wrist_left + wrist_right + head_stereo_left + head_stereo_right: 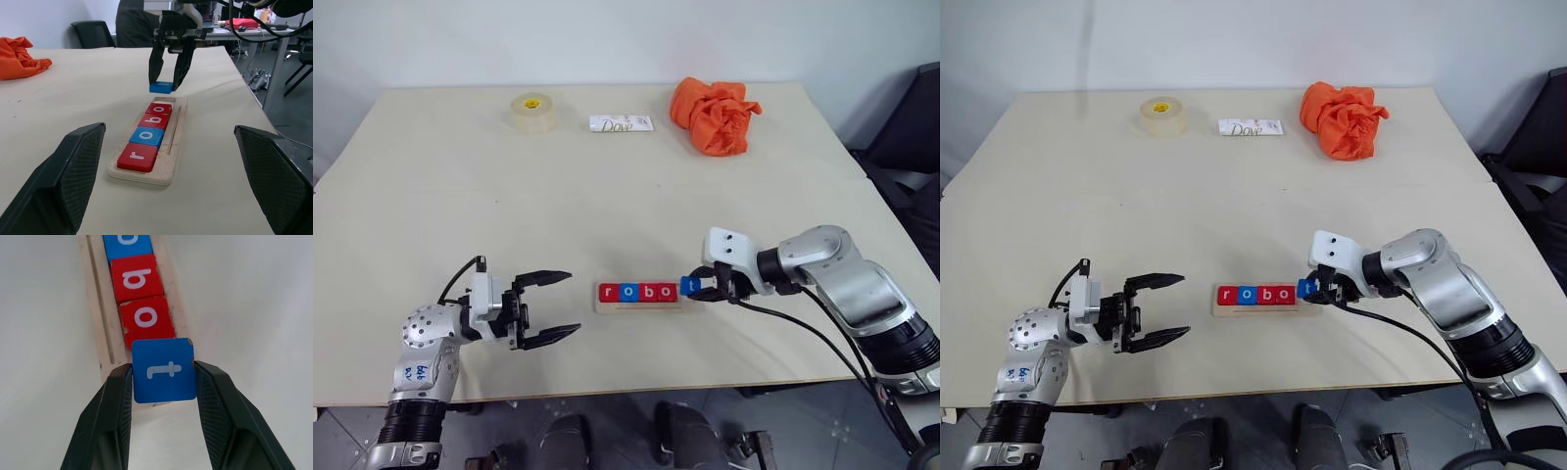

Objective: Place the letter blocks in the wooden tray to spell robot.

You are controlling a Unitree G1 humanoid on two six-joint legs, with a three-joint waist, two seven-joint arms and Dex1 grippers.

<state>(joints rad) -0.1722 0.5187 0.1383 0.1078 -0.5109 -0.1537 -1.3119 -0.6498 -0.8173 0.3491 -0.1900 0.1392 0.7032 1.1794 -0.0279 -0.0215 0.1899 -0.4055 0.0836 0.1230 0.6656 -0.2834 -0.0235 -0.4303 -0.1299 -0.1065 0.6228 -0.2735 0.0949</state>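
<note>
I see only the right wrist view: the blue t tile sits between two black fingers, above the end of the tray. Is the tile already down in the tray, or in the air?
Observer: In the air. In the left wrist view the blue t tile hangs above the free end of the wooden tray, gripped by the right pincer.
Operator: How many tiles lie in the tray?
Observer: Four, reading r, o, b, o; the red r tile is at the far end from your pincer.
Operator: Where is the left pincer?
Observer: The left pincer is open, beside the tray's r end, not touching it.
</note>
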